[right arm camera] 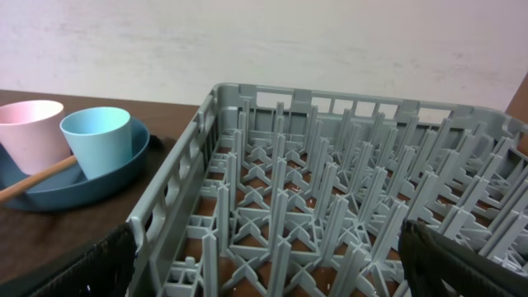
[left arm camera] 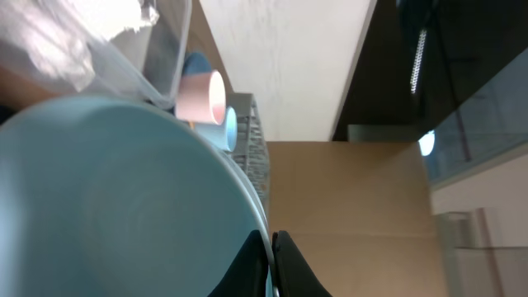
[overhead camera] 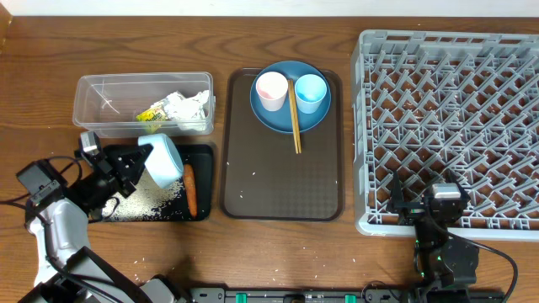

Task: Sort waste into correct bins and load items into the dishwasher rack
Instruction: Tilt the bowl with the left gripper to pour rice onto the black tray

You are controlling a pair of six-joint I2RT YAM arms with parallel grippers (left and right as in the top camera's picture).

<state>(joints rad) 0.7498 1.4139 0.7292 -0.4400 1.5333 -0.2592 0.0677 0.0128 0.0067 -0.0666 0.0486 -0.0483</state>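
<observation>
While the bowl (overhead camera: 166,162) tilts, it is held clear above tub (overhead camera: 82,103) and carrot (overhead camera: 190,188).

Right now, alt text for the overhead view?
The left end effector holds a tilted bowl over a black tray of rice and carrot. A tub holds a wrapper; a plate carries a pink cup, blue cup and chopsticks; rack at right.
</observation>
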